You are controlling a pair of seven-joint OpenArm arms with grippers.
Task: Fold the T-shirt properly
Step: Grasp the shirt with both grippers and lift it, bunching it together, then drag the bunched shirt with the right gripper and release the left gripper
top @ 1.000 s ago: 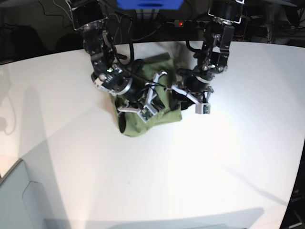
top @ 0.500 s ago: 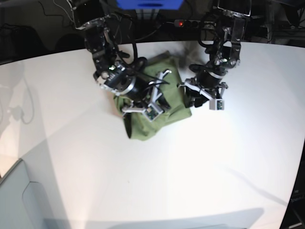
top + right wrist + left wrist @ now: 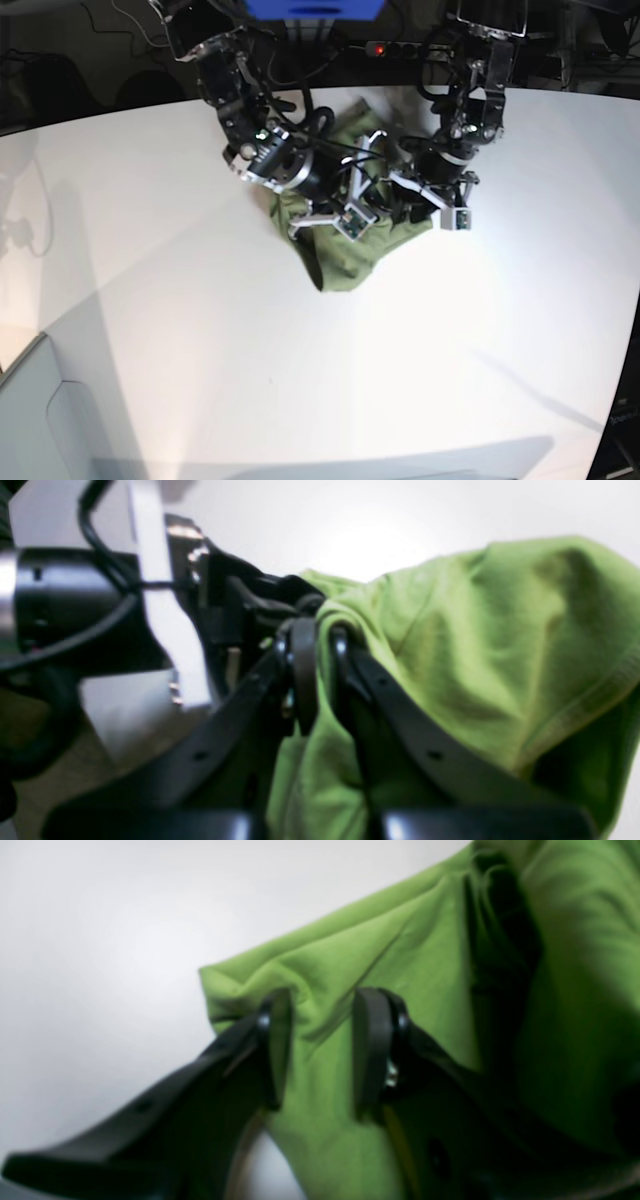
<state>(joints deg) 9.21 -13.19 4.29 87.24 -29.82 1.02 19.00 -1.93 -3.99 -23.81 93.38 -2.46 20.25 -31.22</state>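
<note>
On the white table (image 3: pixel 180 330), the right gripper (image 3: pixel 316 672) is seen at the left of the base view, its jaws closed on a bunched fold of the T-shirt (image 3: pixel 475 665), which is draped over and beside the right-hand jaw. Further right, the left gripper (image 3: pixel 320 1047) is set with its jaws parted; green cloth lies between and behind them, near a corner of the garment.

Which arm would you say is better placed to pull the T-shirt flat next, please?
Probably the right gripper: its jaws are already shut on a fold of the T-shirt. The left gripper is open, only straddling the cloth.
</note>
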